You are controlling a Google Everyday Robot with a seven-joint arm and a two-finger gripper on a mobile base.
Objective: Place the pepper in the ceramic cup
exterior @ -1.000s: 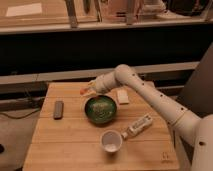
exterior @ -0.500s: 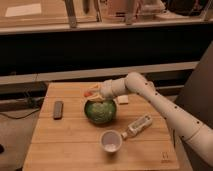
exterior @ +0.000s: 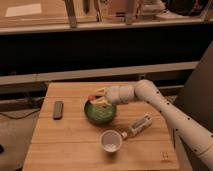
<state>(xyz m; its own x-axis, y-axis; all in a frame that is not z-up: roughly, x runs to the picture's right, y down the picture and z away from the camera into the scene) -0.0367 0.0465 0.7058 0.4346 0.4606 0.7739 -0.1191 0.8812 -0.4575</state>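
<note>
My gripper (exterior: 96, 98) is at the far rim of the green bowl (exterior: 100, 114), well above it, with the arm reaching in from the right. It is shut on the pepper (exterior: 92, 96), a small orange-red piece showing at the fingertips. The ceramic cup (exterior: 110, 141), white with a pinkish inside, stands upright on the wooden table (exterior: 65, 140), in front of the bowl and a little to its right. The cup is a bowl's width nearer to the front than the gripper.
A dark remote (exterior: 58, 109) lies at the table's left. A white bottle-like object (exterior: 140, 125) lies on its side right of the cup. A dark shelf front runs behind the table.
The gripper with the pepper has moved toward the front and slightly right, from behind the bowl to over its far rim. The cup, bowl and remote have not moved.
</note>
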